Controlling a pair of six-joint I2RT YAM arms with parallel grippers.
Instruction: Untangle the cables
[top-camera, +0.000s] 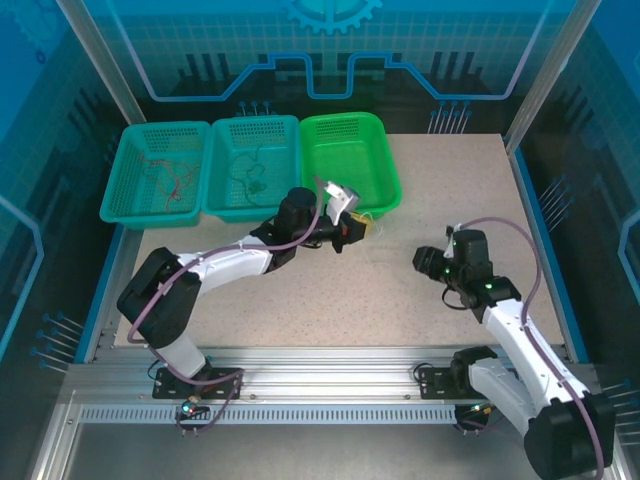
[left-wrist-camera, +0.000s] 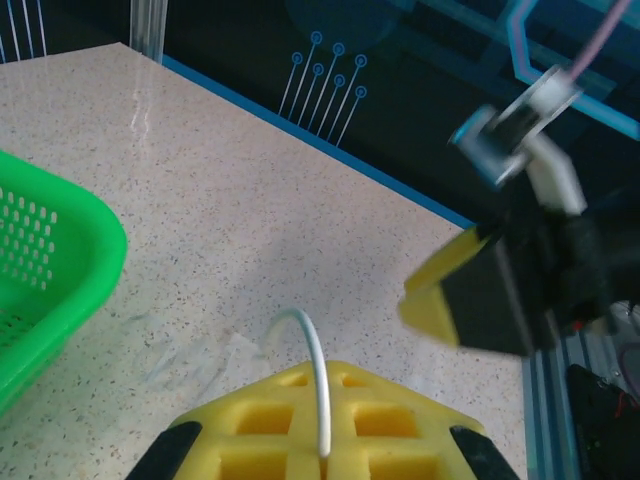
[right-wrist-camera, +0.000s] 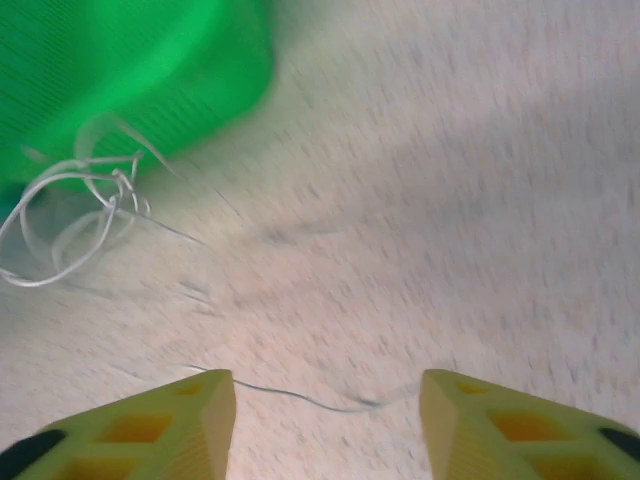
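Beige speckled tabletop (top-camera: 400, 310), smooth like polished stone, fills the middle of the overhead view inside a blue-lit enclosure. Three rectangular plastic mesh baskets stand side by side along the upper left. The left teal basket (top-camera: 125, 175) holds thin red cables (top-camera: 170, 180), loosely curled. The middle teal basket (top-camera: 290, 150) holds dark green cables (top-camera: 250, 180). The bright green basket (top-camera: 385, 170) is the rightmost, its perforated wall curving into the left edge of the left wrist view (left-wrist-camera: 40, 250).

Centre frame, at the green basket's lower right corner, the left gripper (top-camera: 358, 225) has its yellow, grid-patterned foam fingers pressed together on a pale cable (left-wrist-camera: 305, 325), which arches up from the pinch (left-wrist-camera: 325, 385) and down to the table.

Right of centre, well apart from the baskets, the right gripper (top-camera: 425, 262) has its fingers spread wide with nothing between them (right-wrist-camera: 327, 385). A hair-thin strand (right-wrist-camera: 300, 398) lies on the table just beyond its fingertips. A blurred tangle of pale loops (right-wrist-camera: 60, 215) lies at the left of that view, beside the green basket.
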